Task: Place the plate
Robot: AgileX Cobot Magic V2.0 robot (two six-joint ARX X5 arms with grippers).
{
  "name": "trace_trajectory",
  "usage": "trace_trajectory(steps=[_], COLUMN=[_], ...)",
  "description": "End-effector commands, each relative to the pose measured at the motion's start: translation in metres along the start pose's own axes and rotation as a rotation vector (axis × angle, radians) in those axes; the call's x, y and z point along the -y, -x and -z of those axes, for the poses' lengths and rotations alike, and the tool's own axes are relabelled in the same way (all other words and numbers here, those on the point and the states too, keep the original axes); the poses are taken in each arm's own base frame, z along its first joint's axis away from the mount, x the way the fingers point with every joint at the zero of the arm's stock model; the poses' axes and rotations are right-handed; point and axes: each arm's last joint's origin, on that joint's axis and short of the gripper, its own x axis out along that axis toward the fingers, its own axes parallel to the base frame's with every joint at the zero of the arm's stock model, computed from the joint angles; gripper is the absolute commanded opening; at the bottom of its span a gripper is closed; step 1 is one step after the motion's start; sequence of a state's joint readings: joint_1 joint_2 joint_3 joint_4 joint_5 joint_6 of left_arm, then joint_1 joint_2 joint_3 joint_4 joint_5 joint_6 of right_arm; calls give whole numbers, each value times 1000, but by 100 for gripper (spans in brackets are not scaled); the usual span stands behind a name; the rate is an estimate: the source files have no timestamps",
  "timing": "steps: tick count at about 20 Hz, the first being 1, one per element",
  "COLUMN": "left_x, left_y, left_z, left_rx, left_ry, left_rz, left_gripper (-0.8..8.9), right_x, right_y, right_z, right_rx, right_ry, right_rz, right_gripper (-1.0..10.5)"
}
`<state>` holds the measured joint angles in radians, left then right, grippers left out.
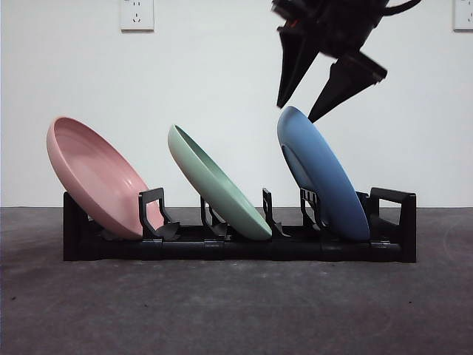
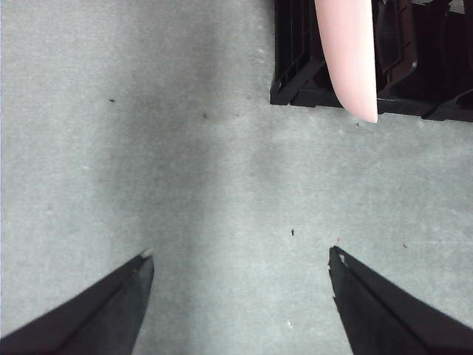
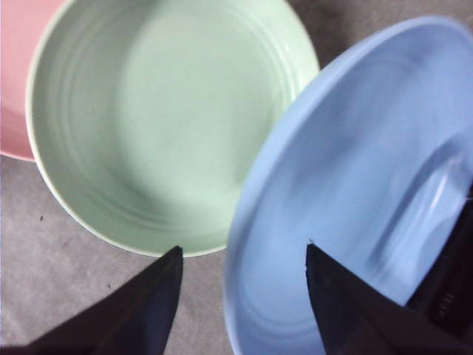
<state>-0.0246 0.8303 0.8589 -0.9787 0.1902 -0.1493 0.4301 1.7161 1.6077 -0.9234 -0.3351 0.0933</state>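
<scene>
The blue plate point(image 1: 323, 177) stands in the right slot of the rack point(image 1: 236, 240), leaning left, its long axis tilted up-left. The right gripper point(image 1: 298, 109) hangs directly above the plate's top rim, jaws spread, one to each side of the rim; contact appears absent, though the rim edge is blurred. The left gripper point(image 2: 240, 259), also spread, waits over bare table beyond the pink plate point(image 2: 346, 52).

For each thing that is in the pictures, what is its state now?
Pink plate: leaning in the rack.
Green plate: leaning in the rack.
Blue plate: leaning in the rack, not gripped.
Rack: holds three plates.
Right gripper: open, above the blue plate.
Left gripper: open, holding nothing.
</scene>
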Motion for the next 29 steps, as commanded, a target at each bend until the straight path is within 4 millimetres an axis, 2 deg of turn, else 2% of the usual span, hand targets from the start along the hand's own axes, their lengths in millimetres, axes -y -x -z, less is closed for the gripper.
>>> trace_trajectory(steps=[1, 6, 11, 16, 20, 24, 26, 28, 29], left_x=[2, 2, 2, 2, 2, 2, 2, 2, 2], left_y=[3, 3, 3, 3, 3, 4, 3, 3, 3], left_z=[-4, -4, -4, -4, -4, -5, -6, -6, -6], left_rx=[21, 19, 20, 19, 20, 27, 36, 41, 40], left_ry=[-12, -11, -11, -12, -13, -17, -19, -20, -20], left_rz=[10, 10, 10, 10, 10, 10, 12, 12, 12], left_gripper=[376, 376, 376, 376, 376, 376, 376, 376, 376], right_x=[-4, -10, -12, -25, -35, -52, -61, -65, -65], right_y=[-11, -17, -9, 25, 56, 81, 87, 82, 77], right_z=[-6, -5, -3, -3, 6, 23, 35, 59, 77], right_rx=[-6, -19, -12, 62, 98, 95, 126, 185, 211], right_ry=[25, 34, 21, 48, 73, 186, 241, 289, 310], right_rz=[-6, 11, 7, -50, -86, -93, -35, -6, -3], right_gripper=[184, 8, 8, 8, 8, 8, 8, 8, 8])
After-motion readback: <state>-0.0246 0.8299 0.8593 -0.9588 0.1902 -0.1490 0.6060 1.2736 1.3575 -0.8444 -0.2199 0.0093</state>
